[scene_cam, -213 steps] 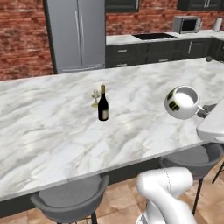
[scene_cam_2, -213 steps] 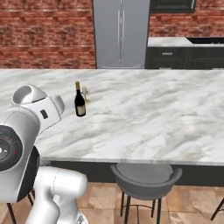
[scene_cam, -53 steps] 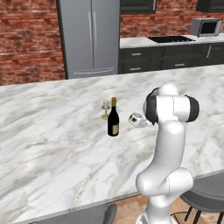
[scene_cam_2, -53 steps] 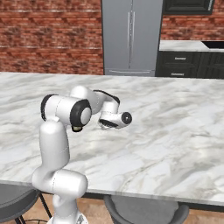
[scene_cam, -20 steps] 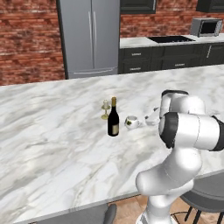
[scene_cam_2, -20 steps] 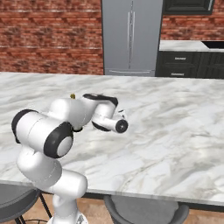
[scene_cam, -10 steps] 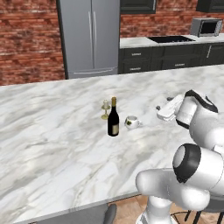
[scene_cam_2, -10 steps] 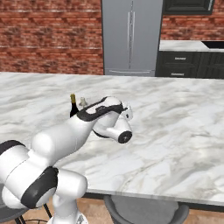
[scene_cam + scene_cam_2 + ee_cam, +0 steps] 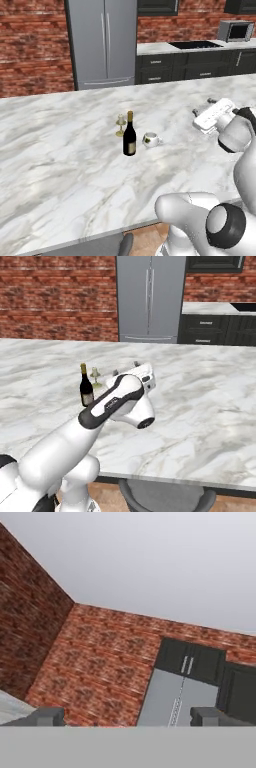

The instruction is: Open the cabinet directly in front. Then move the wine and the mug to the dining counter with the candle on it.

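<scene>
Left base view, left to right: candle (image 9: 120, 125), wine (image 9: 129, 136) and mug (image 9: 150, 140) close together on the dining counter (image 9: 60, 165), gripper (image 9: 204, 106) well apart at the right. Jaws wide open, holding nothing. Looks like the last step, nearly done; next, probably just pull the arm away.

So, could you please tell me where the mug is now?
In the left base view the mug sits on the dining counter, just right of the wine.

wine (image 9: 129, 136) between candle (image 9: 120, 125) and mug (image 9: 150, 140) (on counter (image 9: 60, 165)) — upright
</scene>
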